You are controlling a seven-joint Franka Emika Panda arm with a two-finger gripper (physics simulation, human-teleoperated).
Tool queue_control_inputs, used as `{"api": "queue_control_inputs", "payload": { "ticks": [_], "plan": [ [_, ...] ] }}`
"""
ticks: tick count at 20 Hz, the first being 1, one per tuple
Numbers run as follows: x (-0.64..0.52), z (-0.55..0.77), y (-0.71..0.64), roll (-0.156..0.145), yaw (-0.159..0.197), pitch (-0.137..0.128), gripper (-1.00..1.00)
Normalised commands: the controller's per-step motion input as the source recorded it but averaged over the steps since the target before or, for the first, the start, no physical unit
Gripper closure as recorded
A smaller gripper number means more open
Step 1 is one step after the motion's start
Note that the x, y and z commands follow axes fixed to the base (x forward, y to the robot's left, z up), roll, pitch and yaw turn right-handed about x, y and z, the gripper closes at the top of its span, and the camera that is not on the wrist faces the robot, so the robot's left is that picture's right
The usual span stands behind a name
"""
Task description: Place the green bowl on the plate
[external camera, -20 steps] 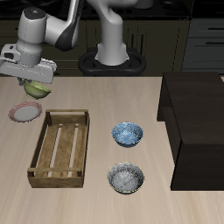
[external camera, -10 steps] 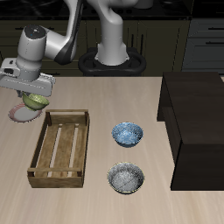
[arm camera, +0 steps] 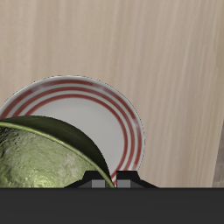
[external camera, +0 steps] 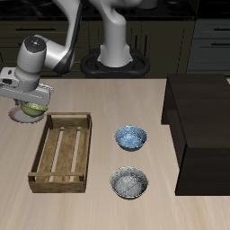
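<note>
— Where is the green bowl (external camera: 34, 109) now?

— Pinched by its rim in the claw (external camera: 30, 101), hanging over the red-rimmed plate (arm camera: 83, 114) at the bench's (external camera: 117, 135) far corner, beside the wooden crate (external camera: 61, 152).

— Risk?

— The wrist view shows it toward one edge. Released like this, it could land on the rim, tip, and slide onto the bench.

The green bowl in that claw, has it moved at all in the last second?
Yes. The green bowl, carried by the claw, has come down toward the plate beside the wooden crate, which stayed put.
</note>
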Motion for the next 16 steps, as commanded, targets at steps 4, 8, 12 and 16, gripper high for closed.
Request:
{"api": "queue_control_inputs", "payload": {
  "ticks": [4,8,12,16],
  "plan": [
    [0.00,-0.01,-0.06,-0.066,0.026,-0.047,-1.00],
    [0.04,0.02,0.00,-0.021,-0.020,0.000,-1.00],
    [0.05,0.09,0.15,0.045,0.005,0.005,-1.00],
    [-0.02,0.33,0.35,0.066,0.022,-0.060,-1.00]
  ]
}}
